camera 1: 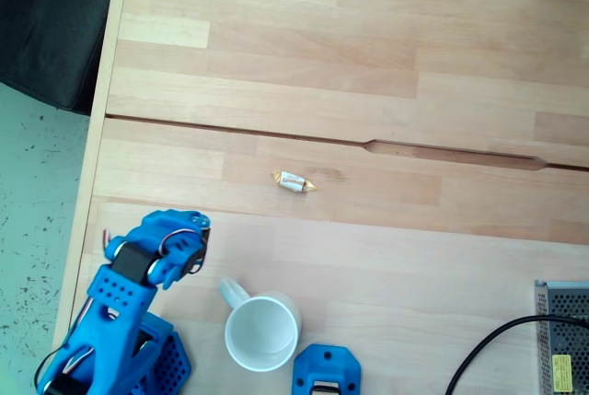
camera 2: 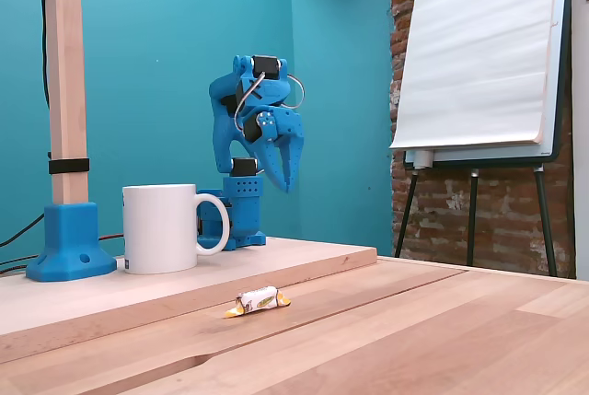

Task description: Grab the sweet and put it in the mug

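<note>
— Where's the sweet [camera 1: 294,182] from where you're standing?

— Out on the open tabletop [camera 1: 442,257], roughly mid-board, just on the near side of the long seam that runs across the wood. It lies flat with its twisted ends pointing along the seam. Nothing touches it.

— And the mug [camera 1: 263,331]?

— Upright near the tabletop's bottom edge in the top-down fixed view, handle pointing up-left towards the arm. It's well apart from the sweet, mouth open and nothing in it that I can see.

— What's the gripper [camera 2: 282,172] doing?

— Raised high above the table, folded back near the arm's base, fingers pointing down. From the low fixed view the two fingers look closed together, or very nearly; they hold nothing.

— So the grab hasn't started.

— I'd say not. The reach is the step in hand. My advice: spread the fingers well before descending, because the sweet is tiny and lies low on the wood.

— Which way to close on it?

— Across the wrapped body, not the twisted ends; those will likely crumple and slip. Come down straight over it, tips almost brushing the board, then squeeze.

— Any risk?

— Nudging it with one finger first, so it skids away. Also the mug stands beside the arm's path, so lift clear before swinging back.
</note>
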{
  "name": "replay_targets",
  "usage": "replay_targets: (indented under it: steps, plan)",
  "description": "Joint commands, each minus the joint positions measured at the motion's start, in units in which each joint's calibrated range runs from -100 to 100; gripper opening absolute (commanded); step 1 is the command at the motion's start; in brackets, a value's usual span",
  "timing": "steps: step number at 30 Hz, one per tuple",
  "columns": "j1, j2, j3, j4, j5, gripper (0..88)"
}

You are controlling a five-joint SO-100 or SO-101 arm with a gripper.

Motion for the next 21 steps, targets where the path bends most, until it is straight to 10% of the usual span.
replay_targets:
  steps: [1, 21]
  plan:
    - [2.15, 4.06, -5.31, 0.25, -0.05, 0.0]
    - [13.92, 19.38, -21.9, -0.56, -0.54, 0.0]
